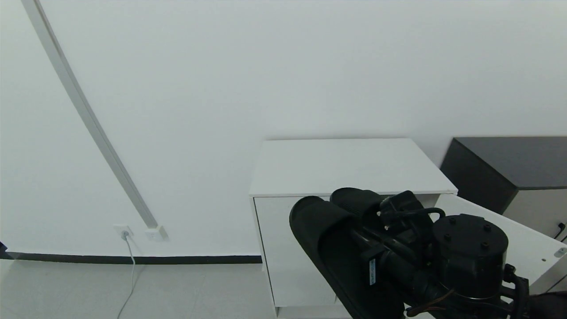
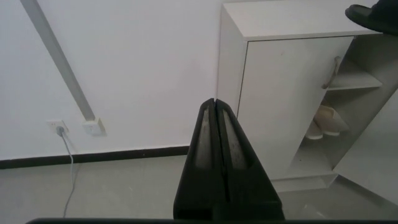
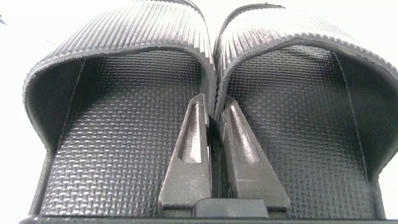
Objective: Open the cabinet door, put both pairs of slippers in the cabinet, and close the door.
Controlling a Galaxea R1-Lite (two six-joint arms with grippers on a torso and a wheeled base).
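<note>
A pair of black slippers (image 1: 328, 230) hangs in front of the white cabinet (image 1: 345, 166), just below its top edge. My right gripper (image 3: 213, 102) is shut on the two inner edges of the pair (image 3: 124, 124), pinching them together side by side. The cabinet's right door (image 1: 531, 239) stands swung open toward me; the left door (image 2: 280, 93) is closed. Inside, a light-coloured pair of slippers (image 2: 326, 121) lies on a lower shelf. A black slipper toe (image 2: 376, 14) shows near the cabinet top. My left gripper (image 2: 214, 102) is shut and empty, low and left of the cabinet.
A dark cabinet (image 1: 509, 164) stands right of the white one, behind the open door. On the wall to the left are a slanted grey conduit (image 1: 88, 115) and a socket with a hanging cable (image 1: 124, 232). Bare floor lies left of the cabinet.
</note>
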